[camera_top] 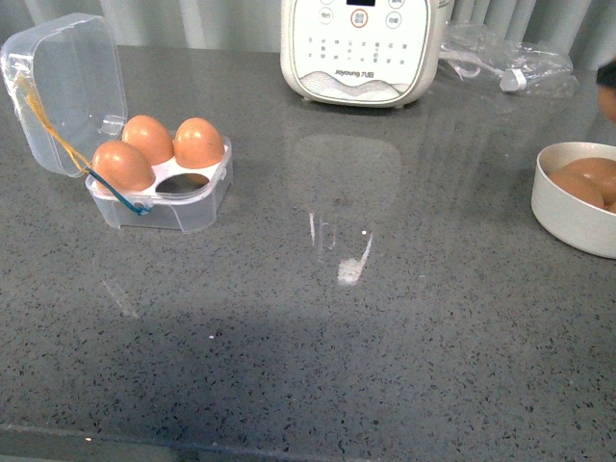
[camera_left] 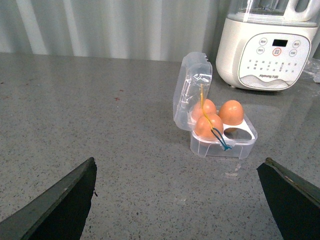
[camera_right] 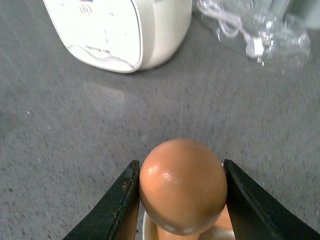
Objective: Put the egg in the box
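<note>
Three brown eggs (camera_top: 147, 140) fill three cells of the box (camera_top: 159, 207), which stands toward the back left of the bench (camera_top: 308, 337). Its clear lid (camera_top: 63, 87) is swung open and leans away toward the left edge. The fourth cell (camera_top: 183, 180), at the box's front on the side nearest the bench's middle, is bare. A yellow cord (camera_top: 48, 125) runs across the lid, and a blue cord (camera_top: 120, 197) hangs at the front wall of the box.

Against the back edge, near the middle, stands a white kitchen appliance (camera_top: 361, 48) with a button panel. A crumpled clear bag holding a white cable (camera_top: 510, 67) lies to its right. A round white bowl (camera_top: 553, 207) with more brown eggs sits toward the right side, cut off by the picture's edge. Bare bench lies between bowl and box.

Clamped on the egg (camera_right: 182, 187), the right gripper (camera_right: 180, 167) presses one black finger (camera_right: 122, 200) to each flank. It holds the egg off the bench, just over the bowl's rim and another egg inside. The left gripper (camera_left: 178, 162) has its fingers (camera_left: 70, 200) spread wide with nothing between them, and the box lies well beyond it.

Grey speckled stone, glossy enough to mirror the appliance, makes up the bench. A pale pleated backdrop (camera_left: 125, 30) rises behind it.
</note>
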